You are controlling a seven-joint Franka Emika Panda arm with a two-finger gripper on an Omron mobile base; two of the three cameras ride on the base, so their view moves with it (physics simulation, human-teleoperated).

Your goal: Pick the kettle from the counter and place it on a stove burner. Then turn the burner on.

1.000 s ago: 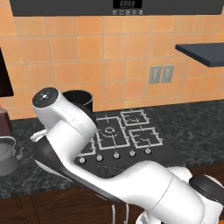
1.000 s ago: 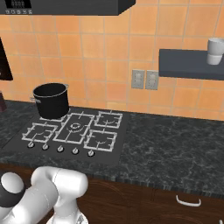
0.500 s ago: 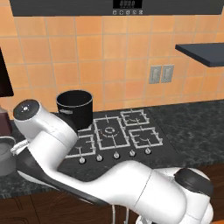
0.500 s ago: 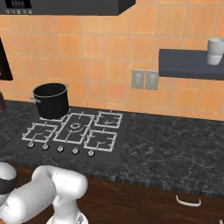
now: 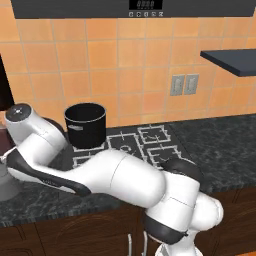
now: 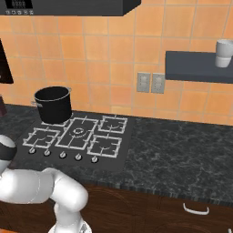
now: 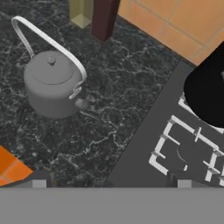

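In the hand view the kettle (image 7: 51,87), squat and grey with a thin arched handle, stands upright on the dark marbled counter (image 7: 109,100), its short spout toward the stove. My gripper (image 7: 109,181) hangs above the counter, open, its fingertips (image 7: 43,178) set wide apart with nothing between them. The kettle lies up and to the left of it in that view, apart from both fingers. In the left base view a grey part of the kettle (image 5: 7,184) peeks out at the left edge, behind my arm. The stove (image 5: 137,144) sits to its right.
A tall black pot (image 5: 86,124) (image 6: 53,104) stands on the back left burner, also seen as the pot (image 7: 205,89). A dark red-brown block (image 7: 104,17) and an olive one (image 7: 81,11) stand by the tiled wall. A shelf (image 6: 199,67) carries a cup (image 6: 224,53).
My arm has swung farther left, off the stove and over the counter by the kettle. The black pot, once behind the arm, now shows fully. Nothing else moved.
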